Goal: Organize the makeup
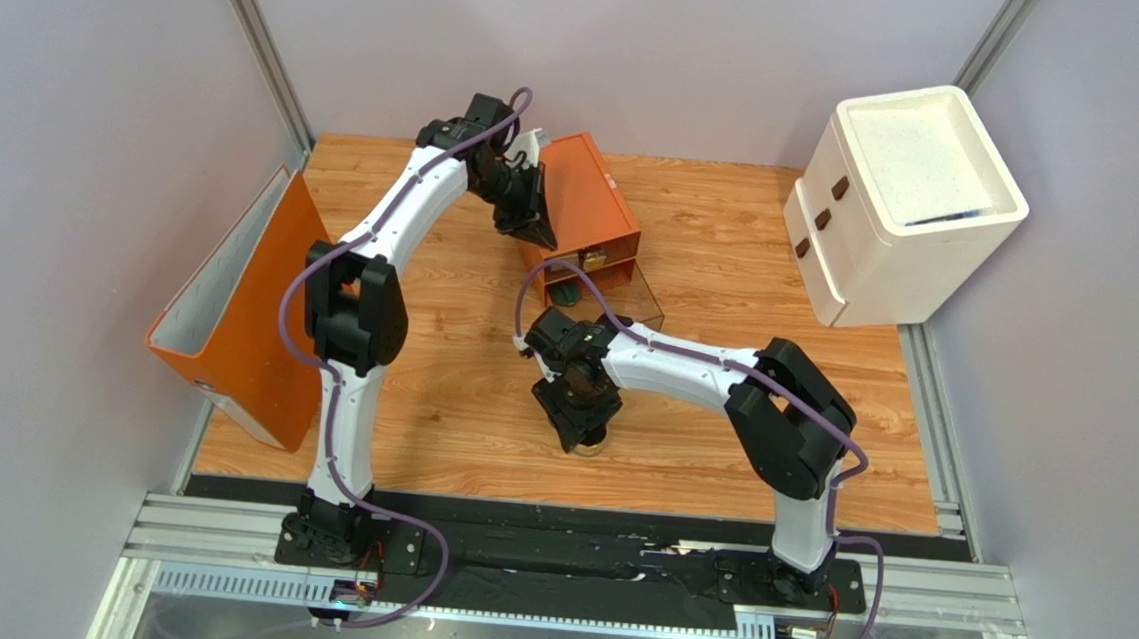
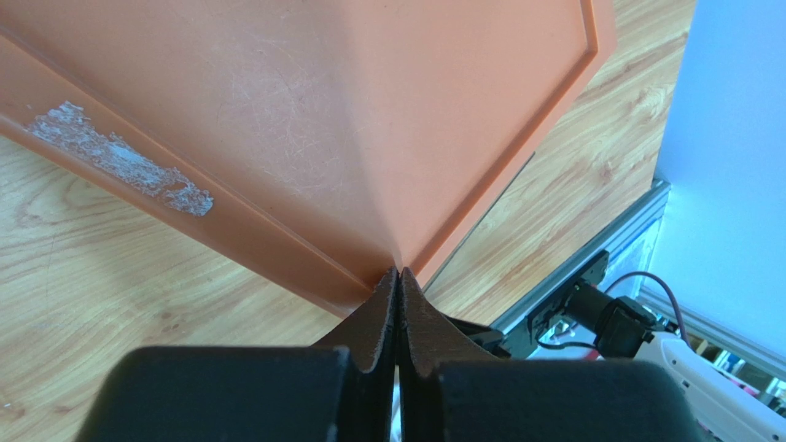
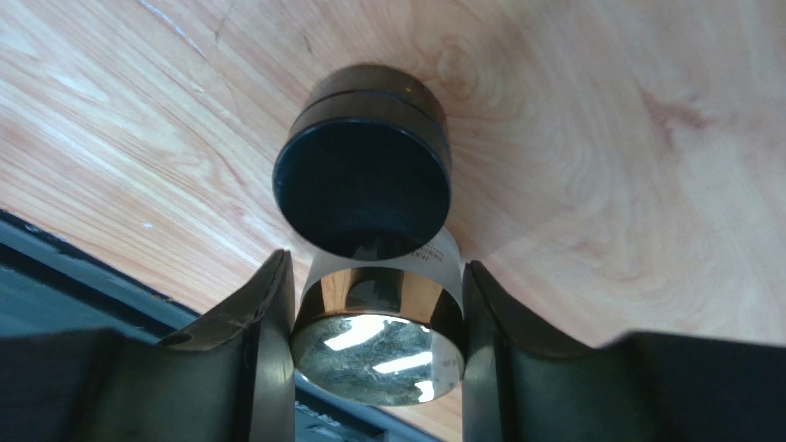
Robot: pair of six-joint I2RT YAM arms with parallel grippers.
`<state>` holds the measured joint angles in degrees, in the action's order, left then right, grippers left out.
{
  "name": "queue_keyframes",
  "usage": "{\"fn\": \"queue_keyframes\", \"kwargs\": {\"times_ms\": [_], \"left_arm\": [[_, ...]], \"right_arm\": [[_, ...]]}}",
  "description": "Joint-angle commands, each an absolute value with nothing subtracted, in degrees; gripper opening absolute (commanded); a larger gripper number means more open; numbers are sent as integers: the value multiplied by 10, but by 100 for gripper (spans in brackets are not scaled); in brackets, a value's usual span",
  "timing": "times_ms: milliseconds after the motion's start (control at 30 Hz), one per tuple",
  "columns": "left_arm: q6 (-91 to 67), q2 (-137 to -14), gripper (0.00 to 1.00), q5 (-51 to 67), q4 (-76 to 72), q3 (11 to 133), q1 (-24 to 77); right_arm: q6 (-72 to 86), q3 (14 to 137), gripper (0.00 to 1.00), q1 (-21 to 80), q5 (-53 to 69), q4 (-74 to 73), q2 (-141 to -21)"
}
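My right gripper point(image 3: 376, 269) is shut on the gold-rimmed round jar point(image 3: 378, 354), one finger on each side of its shiny lid, low over the wood near the table's front edge. The black round pot point(image 3: 362, 189) stands on the wood just beyond the jar, touching or nearly touching it. In the top view the right gripper point(image 1: 580, 411) covers both; only a bit of the jar point(image 1: 588, 444) shows. My left gripper point(image 1: 537, 227) is shut and empty, its tips point(image 2: 398, 276) against the orange two-drawer box point(image 2: 369, 110). The tubes are out of view.
The orange box point(image 1: 587, 201) stands at the back centre with a clear-fronted drawer point(image 1: 620, 296) pulled out, something dark green point(image 1: 569, 293) in it. An orange tray point(image 1: 230, 311) leans at the left wall. The big white cabinet point(image 1: 900, 200) stands at the back right.
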<state>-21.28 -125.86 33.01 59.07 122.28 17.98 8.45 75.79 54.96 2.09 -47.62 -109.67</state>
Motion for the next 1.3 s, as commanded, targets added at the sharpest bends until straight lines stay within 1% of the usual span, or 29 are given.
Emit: {"fn": "queue_keyframes", "kwargs": {"times_ms": [0,67,167,200,300,500,633,867,967,1100,1167,1200,1267], "left_arm": [[-178,-1281,0,254,653,1191,180],[-179,-1282,0,256,652,1192,179],[-179,-1281,0,256,651,1194,179],[-179,-1281,0,254,651,1194,179],[-178,-1281,0,252,652,1195,179],[-178,-1283,0,250,652,1194,179],[-176,-1284,0,249,654,1194,179],[-173,-1286,0,246,657,1194,179],[-171,-1287,0,245,660,1195,179],[-169,-1288,0,243,664,1198,179],[-167,-1290,0,242,665,1201,179],[-167,-1291,0,241,667,1201,179],[-166,-1294,0,240,669,1207,179]], "right_arm": [[76,766,12,549,16,-485,-1098],[74,767,0,549,9,-488,-1087],[70,773,0,549,1,-494,-1065],[68,780,0,549,-23,-497,-1057],[61,790,0,548,-43,-502,-1028],[54,850,0,538,-106,-507,-1005],[59,918,0,500,-116,-518,-1032],[82,1009,0,412,-95,-512,-1094],[94,1054,0,389,-91,-525,-1137],[99,1092,0,383,-98,-548,-1179],[103,1097,5,381,-95,-548,-1192],[108,1098,18,381,-97,-548,-1194],[119,1098,39,381,-104,-553,-1200]]}}
